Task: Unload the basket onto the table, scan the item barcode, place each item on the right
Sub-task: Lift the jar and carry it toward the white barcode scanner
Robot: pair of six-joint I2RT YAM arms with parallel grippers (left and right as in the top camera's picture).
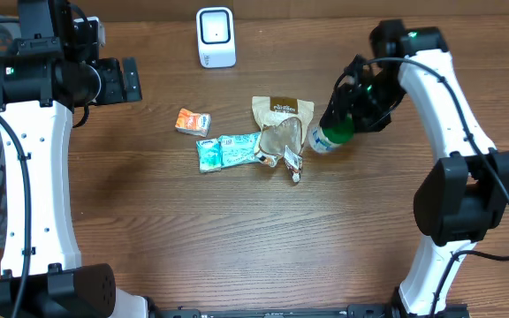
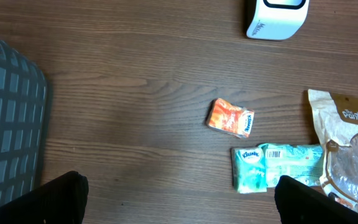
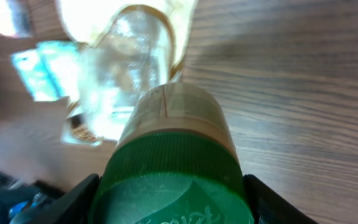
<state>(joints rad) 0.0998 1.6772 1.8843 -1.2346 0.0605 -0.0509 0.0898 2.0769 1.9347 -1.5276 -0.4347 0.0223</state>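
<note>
Wooden table (image 1: 237, 230), green-capped bottle (image 3: 178, 118) clamped in right tool (image 3: 174, 202), left tool (image 2: 179, 196) spread wide

A green-capped bottle (image 1: 330, 132), tilted and clamped in the right gripper (image 1: 343, 119), sits right of centre; the white barcode scanner (image 1: 216, 37) stands at top centre.

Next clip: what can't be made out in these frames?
- Green-labelled plastic bottle: no barcode shows. The right wrist view is a blurred close-up, and overhead the right gripper covers it.
- Brown windowed pouch: cut off by the left wrist view's right edge.
- White scanner box: cut by that view's top edge.
- Teal tissue pack: barcode visible in left wrist view, too small to read.
</note>
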